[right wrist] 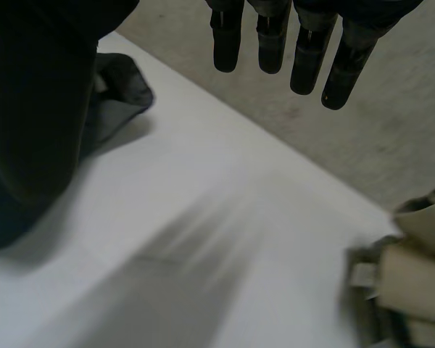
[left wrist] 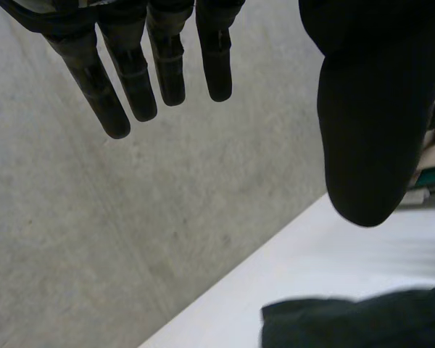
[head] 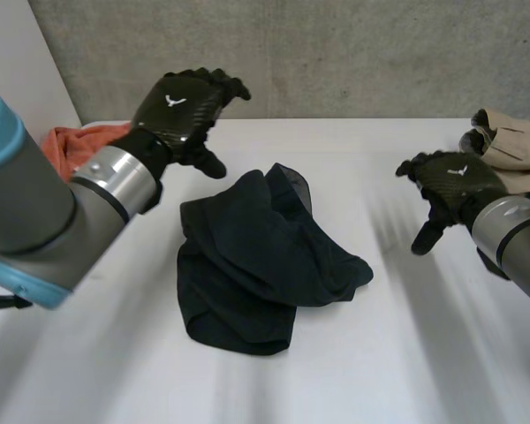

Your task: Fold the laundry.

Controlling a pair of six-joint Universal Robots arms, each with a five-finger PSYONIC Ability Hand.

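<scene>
In the head view a crumpled black garment (head: 265, 256) lies mid-frame on the white table (head: 380, 371), apart from both hands. The left hand (head: 181, 106) hovers at upper left and the right hand (head: 450, 181) at right. Each wrist view shows straight, empty fingers. The head view adds an orange cloth (head: 71, 146) at far left and a beige pile (head: 512, 141) at upper right.

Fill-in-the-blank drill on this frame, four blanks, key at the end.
The left hand and right hand are both ____.
The black garment lies on the table between the two ____.
The beige clothes lie nearest the ____ hand.
The orange cloth lies nearest the ____ hand.
Missing: open; hands; right; left.
</scene>
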